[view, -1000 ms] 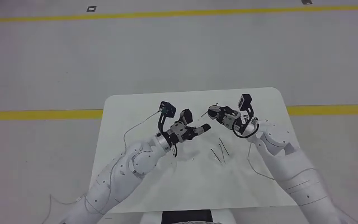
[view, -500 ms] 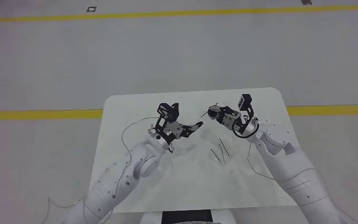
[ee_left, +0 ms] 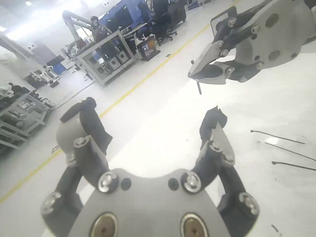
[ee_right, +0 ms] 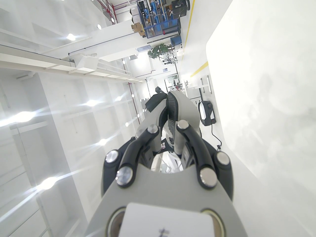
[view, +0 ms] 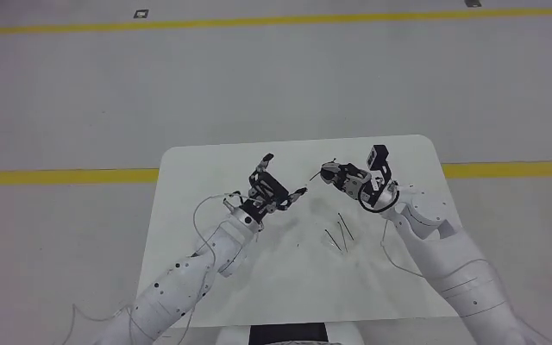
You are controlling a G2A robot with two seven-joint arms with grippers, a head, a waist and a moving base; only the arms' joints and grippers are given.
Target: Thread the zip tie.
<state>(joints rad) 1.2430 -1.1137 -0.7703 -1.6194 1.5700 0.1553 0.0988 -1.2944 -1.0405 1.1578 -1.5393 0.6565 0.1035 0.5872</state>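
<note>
The threading is sitting at the approach stage: the right gripper [ee_left: 195,75] is pinching the zip tie [ee_left: 199,88] between closed fingers, holding it in the air above the table [view: 285,293] with a short end poking out below the tips. The left gripper [ee_left: 150,114] is standing wide open and empty, facing it from nearby but not touching. By my judgement, the next move is calling for the left gripper to close that gap and take the free end squarely, without knocking it askew; which end is sticking out is too small to tell. Spare ties [ee_left: 277,136] are lying on the table off to the side. Compared with a second ago, the left gripper has swung round and drawn back a little to the left, while the right arm is keeping still
</note>
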